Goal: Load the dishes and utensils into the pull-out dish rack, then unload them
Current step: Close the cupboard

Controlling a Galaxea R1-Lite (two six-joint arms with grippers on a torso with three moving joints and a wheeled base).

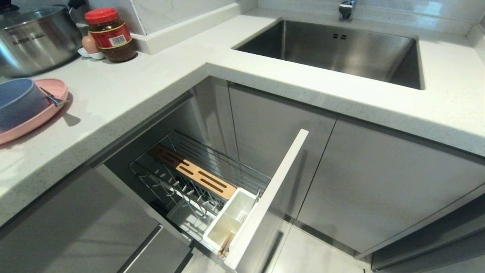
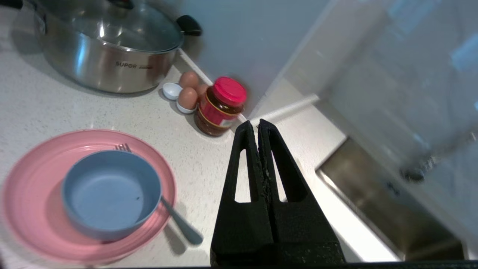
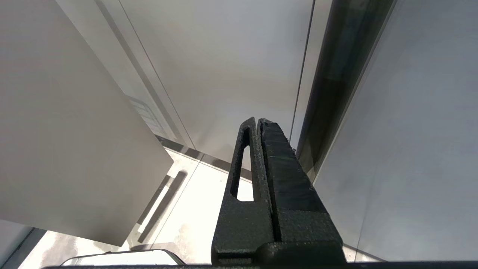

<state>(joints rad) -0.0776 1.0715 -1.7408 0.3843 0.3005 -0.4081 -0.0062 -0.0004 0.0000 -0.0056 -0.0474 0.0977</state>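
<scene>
The pink plate (image 1: 48,110) (image 2: 33,224) lies on the counter at the far left. The pale-blue bowl (image 1: 19,99) (image 2: 108,194) sits in it. A metal fork (image 1: 53,98) (image 2: 183,226) rests on the plate, partly under the bowl. The pull-out dish rack (image 1: 212,159) stands open below the counter. Wooden chopsticks (image 1: 225,244) stand in its white cup (image 1: 231,218). My left gripper (image 2: 257,125) hovers over the counter beside the plate, shut and empty. My right gripper (image 3: 257,121) hangs shut by the cabinet fronts. Neither gripper shows in the head view.
A lidded steel pot (image 1: 36,38) (image 2: 108,48), a red-lidded jar (image 1: 111,35) (image 2: 220,106) and eggs (image 2: 188,98) stand at the back of the counter. The steel sink (image 1: 333,51) is set into the counter on the right. The rack's white front panel (image 1: 265,201) juts out over the floor.
</scene>
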